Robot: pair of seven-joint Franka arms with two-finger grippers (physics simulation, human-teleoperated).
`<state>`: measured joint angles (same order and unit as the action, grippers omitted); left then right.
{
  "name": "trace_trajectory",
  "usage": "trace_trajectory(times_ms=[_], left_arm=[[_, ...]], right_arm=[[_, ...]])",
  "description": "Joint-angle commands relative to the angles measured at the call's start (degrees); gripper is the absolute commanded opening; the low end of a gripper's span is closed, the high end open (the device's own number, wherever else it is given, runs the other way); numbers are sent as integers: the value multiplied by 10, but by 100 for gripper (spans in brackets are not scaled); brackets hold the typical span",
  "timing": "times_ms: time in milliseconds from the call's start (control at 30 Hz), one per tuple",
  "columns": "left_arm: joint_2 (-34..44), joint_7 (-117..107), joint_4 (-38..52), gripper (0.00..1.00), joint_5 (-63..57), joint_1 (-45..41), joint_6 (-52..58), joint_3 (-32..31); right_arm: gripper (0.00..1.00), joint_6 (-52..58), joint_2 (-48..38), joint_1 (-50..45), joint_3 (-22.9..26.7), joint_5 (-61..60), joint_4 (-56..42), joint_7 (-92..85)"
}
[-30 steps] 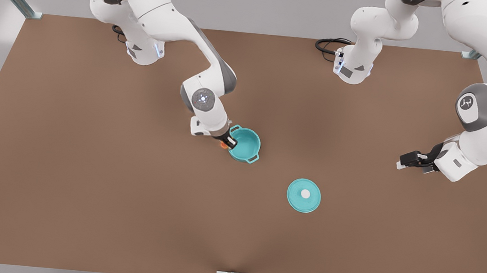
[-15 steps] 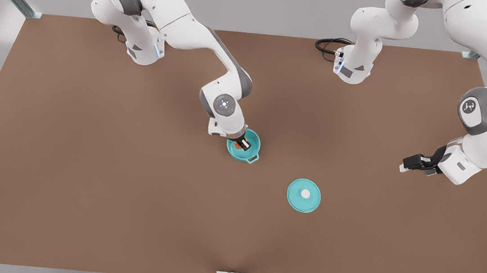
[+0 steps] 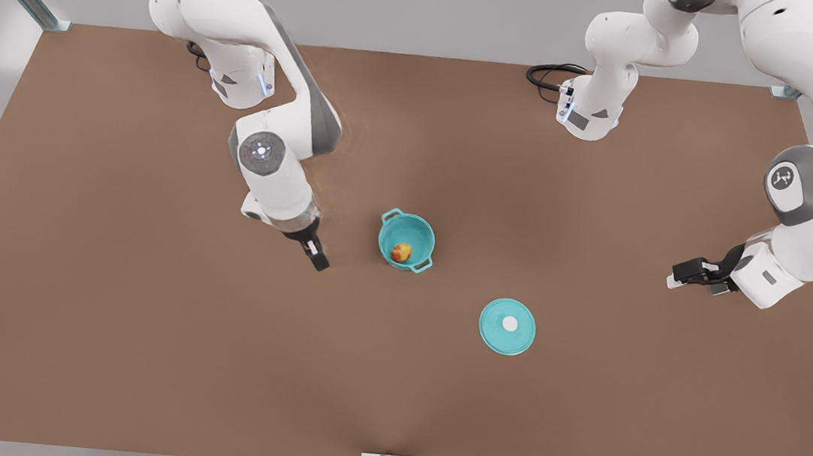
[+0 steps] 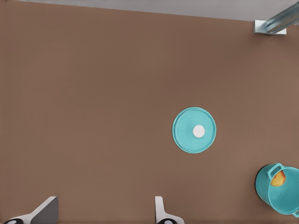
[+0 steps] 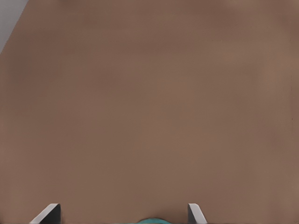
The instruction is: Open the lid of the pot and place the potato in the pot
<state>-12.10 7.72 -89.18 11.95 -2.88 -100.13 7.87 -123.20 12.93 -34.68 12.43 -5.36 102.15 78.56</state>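
Potato (image 3: 401,252) lies inside the pot (image 3: 419,232). The pot is just beside the right gripper (image 3: 318,258), fingers apart, empty. Pot lid (image 3: 494,329) lies flat between pot and left gripper (image 3: 680,273), which waits well off, fingers apart. Judged: task done; the right arm is nearer and need only clear off.

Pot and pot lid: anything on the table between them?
Nothing. The front view shows bare table between the pot and the pot lid; the left wrist view agrees. The potato is inside the pot.
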Motion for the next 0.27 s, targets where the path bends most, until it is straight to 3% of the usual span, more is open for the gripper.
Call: trace_trajectory(times_ms=[0,233], left_arm=[[1,1,1,100,-3,1,0,0],[1,7,9,100,-3,-12,-13,-2]], right_arm=[[100,233,-60,87,5,84,2,-566],[100,263,-59,123,5,74,-6,-593]])
